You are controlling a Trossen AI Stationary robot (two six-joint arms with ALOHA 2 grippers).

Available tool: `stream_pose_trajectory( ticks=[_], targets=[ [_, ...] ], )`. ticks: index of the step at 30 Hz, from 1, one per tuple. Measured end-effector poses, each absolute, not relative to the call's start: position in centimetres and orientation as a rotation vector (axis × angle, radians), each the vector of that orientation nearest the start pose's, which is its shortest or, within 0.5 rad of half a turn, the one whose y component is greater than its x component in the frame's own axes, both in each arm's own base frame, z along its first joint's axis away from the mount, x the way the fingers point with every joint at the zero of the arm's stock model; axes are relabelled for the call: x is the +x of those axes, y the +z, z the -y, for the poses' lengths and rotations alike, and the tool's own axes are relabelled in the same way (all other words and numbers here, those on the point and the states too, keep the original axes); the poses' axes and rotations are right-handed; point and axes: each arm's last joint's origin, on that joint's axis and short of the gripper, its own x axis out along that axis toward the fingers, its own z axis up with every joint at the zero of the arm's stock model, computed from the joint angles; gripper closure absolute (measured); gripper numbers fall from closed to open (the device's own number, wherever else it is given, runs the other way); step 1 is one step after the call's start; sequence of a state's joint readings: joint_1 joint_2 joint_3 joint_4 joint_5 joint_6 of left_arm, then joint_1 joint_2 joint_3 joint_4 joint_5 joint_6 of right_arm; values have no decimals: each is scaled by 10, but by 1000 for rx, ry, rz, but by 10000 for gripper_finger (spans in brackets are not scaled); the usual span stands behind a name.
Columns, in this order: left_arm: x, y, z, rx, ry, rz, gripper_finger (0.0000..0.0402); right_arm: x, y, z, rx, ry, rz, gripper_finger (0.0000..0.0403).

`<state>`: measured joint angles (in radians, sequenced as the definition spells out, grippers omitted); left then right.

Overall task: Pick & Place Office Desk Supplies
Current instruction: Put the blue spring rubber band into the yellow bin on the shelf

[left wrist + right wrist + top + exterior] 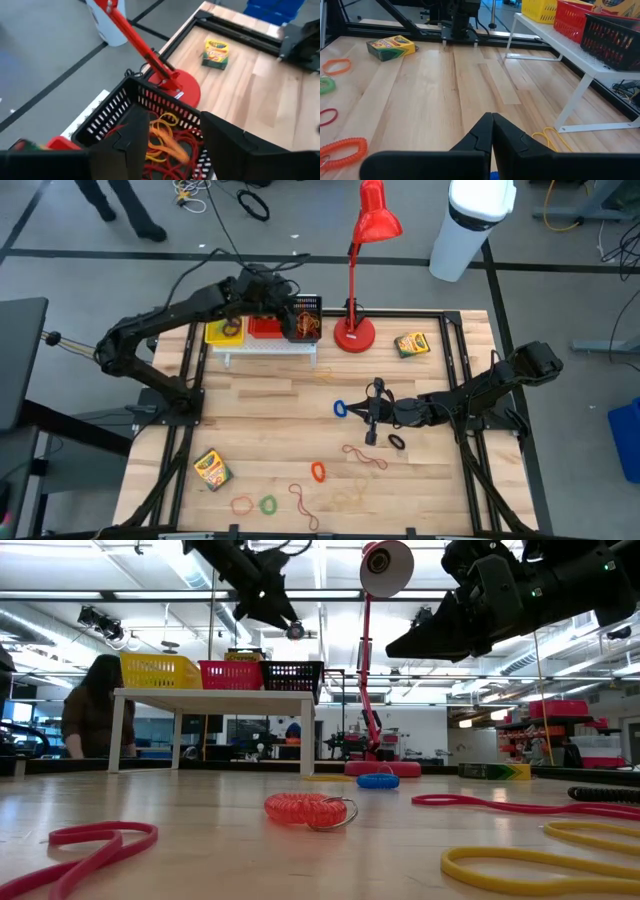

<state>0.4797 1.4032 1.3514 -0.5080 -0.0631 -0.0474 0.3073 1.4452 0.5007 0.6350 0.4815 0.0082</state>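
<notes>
From above, the left gripper (300, 318) is held over the black basket (307, 308) on the white rack (268, 348), just beside the lamp (355, 332). The right gripper (372, 413) hangs well in front of the lamp, over the bare boards, beside a blue coil (340, 409). Crayon boxes (411, 344) lie right of the lamp base and far in front of it; bands (268, 504) are scattered far in front.

At table height, a red coil (305, 808) and flat bands (92, 840) are seen lying low on the wood. They are judged light, limp and stretchy, best pinched across one strand.

In the left wrist view, the fingers (227, 142) stand spread above the basket, nothing between them; orange and red bands (167, 137) are piled inside, next to the lamp base.

In the right wrist view, the fingers (507, 135) are pressed together, empty. A crayon box (391, 47) is seen beyond; it is judged stiff, light cardboard, best gripped across its narrow sides.
</notes>
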Motion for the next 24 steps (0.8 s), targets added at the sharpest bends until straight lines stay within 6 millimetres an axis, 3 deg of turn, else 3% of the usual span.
stream_pose_trajectory(
  ticks=[6, 10, 13, 16, 22, 24],
  targets=[
    [287, 333, -158, -165, 511, -635, 203, 260, 174, -68, -111, -172, -286, 386],
    [292, 342, -154, -60, 464, -657, 208, 260, 173, -68, -117, -171, -289, 386],
    [289, 353, -137, 16, 386, -732, 234, 260, 173, -68, -88, -175, -286, 386],
    [284, 352, -108, 118, 234, -803, 279, 260, 173, -68, -51, -180, -287, 386],
    [266, 329, -54, 155, -82, -764, 384, 262, 166, -69, -33, -184, -304, 386],
    [257, 318, -42, 167, -112, -717, 393, 264, 162, -70, -31, -185, -309, 386]
  ],
)
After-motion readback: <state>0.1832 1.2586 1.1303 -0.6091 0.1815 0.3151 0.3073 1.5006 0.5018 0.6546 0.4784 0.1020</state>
